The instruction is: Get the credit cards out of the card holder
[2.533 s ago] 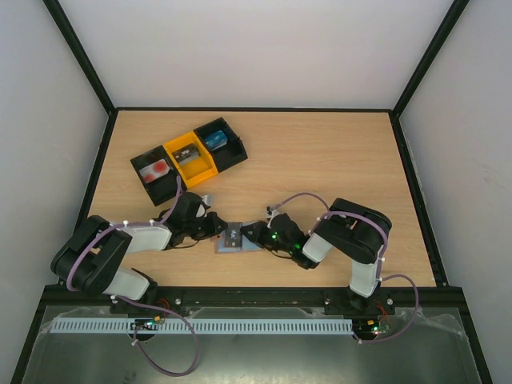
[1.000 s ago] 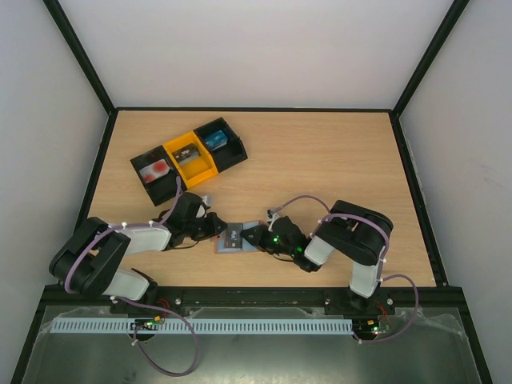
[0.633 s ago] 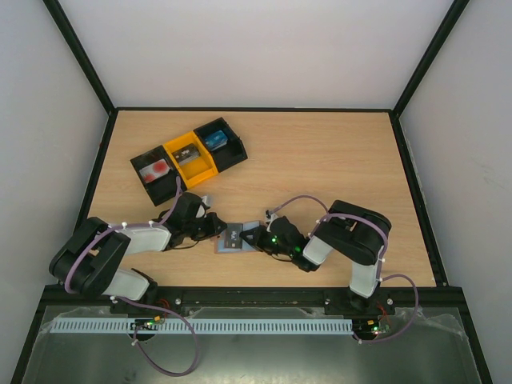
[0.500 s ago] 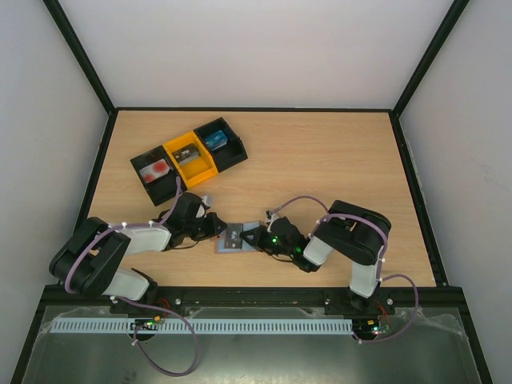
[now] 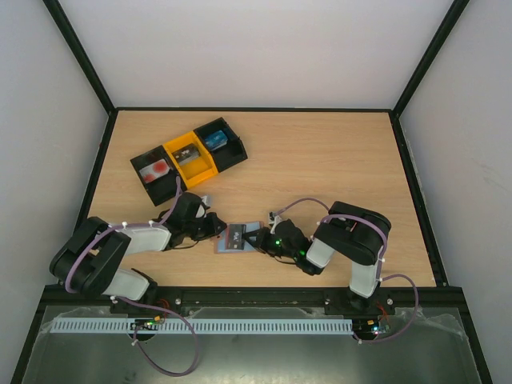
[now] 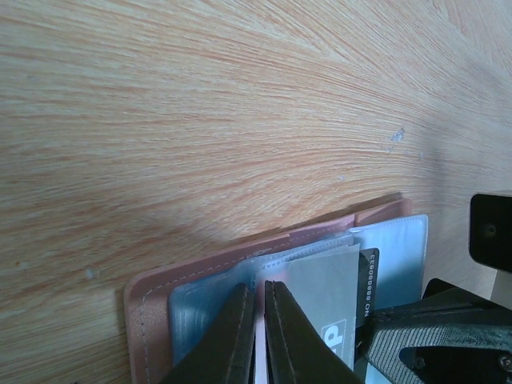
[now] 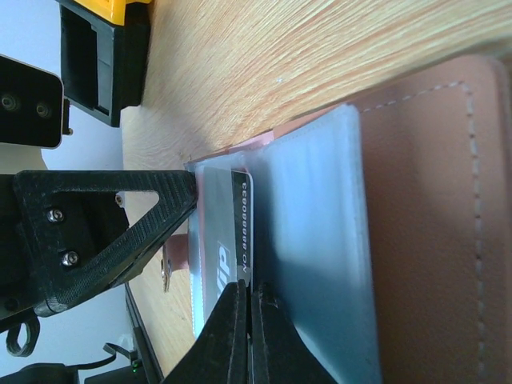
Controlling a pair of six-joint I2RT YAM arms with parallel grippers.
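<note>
Near the tabletop's point(image 5: 320, 160) near edge, left of middle, the holder point(image 5: 228, 242) lies open between the two grippers. The left gripper point(image 6: 258, 288) is pinched tight on the holder's left panel. The right gripper point(image 7: 246, 288) is closed on the end of a dark card point(image 7: 241, 228) sticking out of the clear sleeve point(image 7: 312, 240).

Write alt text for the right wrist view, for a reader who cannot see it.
The right fingers, closed, pinch the edge of a dark credit card in the clear sleeve of an open brownish card holder on a wooden table. The black left fingers are at the left.
</note>
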